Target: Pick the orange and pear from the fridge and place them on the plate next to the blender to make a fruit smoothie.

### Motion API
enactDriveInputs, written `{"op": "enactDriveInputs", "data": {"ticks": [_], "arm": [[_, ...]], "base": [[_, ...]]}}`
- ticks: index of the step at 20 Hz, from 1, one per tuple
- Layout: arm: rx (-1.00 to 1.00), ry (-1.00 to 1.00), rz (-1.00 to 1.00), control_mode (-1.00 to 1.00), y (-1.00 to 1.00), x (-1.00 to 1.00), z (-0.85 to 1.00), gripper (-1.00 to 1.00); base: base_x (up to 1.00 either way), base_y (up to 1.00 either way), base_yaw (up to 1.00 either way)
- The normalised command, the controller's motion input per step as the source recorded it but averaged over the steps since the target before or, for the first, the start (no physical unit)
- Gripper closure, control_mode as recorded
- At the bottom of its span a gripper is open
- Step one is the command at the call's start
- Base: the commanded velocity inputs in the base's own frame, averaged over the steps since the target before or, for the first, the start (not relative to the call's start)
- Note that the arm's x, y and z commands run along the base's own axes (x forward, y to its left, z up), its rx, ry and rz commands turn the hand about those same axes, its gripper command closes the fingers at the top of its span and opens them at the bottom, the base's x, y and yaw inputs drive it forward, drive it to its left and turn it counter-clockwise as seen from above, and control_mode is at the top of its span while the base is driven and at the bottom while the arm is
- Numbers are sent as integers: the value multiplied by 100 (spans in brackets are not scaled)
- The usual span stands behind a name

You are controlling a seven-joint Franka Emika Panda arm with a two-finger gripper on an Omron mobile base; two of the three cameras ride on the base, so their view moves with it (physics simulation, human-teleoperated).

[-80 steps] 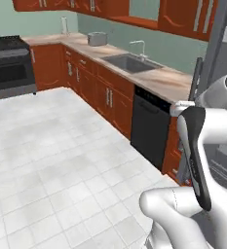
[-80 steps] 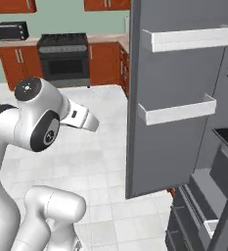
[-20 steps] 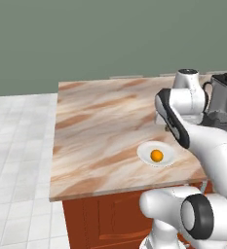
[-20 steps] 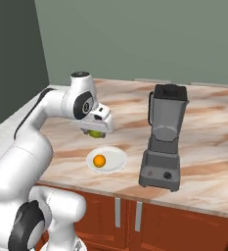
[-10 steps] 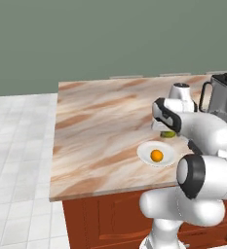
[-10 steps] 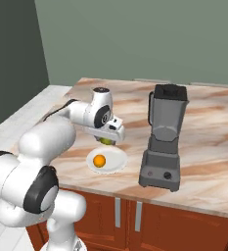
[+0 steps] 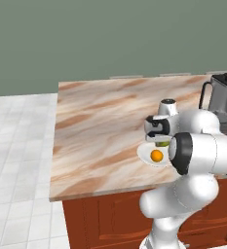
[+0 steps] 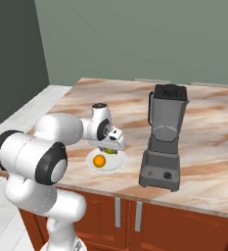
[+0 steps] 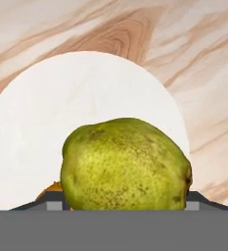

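Gripper [image 7: 161,141] is positioned low over the plate [image 7: 145,154], w/ the pear [image 7: 161,143] clamped between its fingers; the pear is seen from the hand view [image 9: 125,164] as a large yellow-green body w/ brown speckling, held directly over the white plate [image 9: 61,112]. Contact between pear and plate cannot be determined.

The orange [image 7: 156,155] is noted resting on the plate, at the plate's near side in the left base view, just beside and below the held pear. In the right base view the orange [image 8: 100,161] is seen on the plate [image 8: 116,165] w/ the pear [image 8: 108,150] just behind it, under the gripper [image 8: 109,148]. A sliver of orange [image 9: 52,188] is visible at the pear's lower left edge in the hand view.

The plate lies on the marble-patterned counter [image 7: 100,131], near its front edge. The blender [image 8: 164,137] stands upright on the counter [image 8: 208,162] just right of the plate in the right base view, apart from it, lid on, jug seated on base. In the left base view the blender [image 7: 224,99] is partly hidden by the arm.

Red-brown cabinet fronts [image 8: 135,215] are noted below the counter. White tiled floor [image 7: 17,165] is seen to the left.
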Motion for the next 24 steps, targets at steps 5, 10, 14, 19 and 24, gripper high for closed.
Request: {"op": "enactDriveInputs", "data": {"ticks": [5, 10, 14, 19, 24], "arm": [[-1, 0, 0, -100, -12, 26, -38, -100], [1, 1, -3, -100, 0, -1, 2, -100], [0, 0, -2, -100, 0, -14, 35, -100], [0, -15, 0, -100, 0, -52, 70, -100], [-3, -37, 0, -100, 15, -94, 99, -100]], "base": [[0, 0, 0], [0, 0, 0], [0, 0, 0], [0, 0, 0], [0, 0, 0]]}}
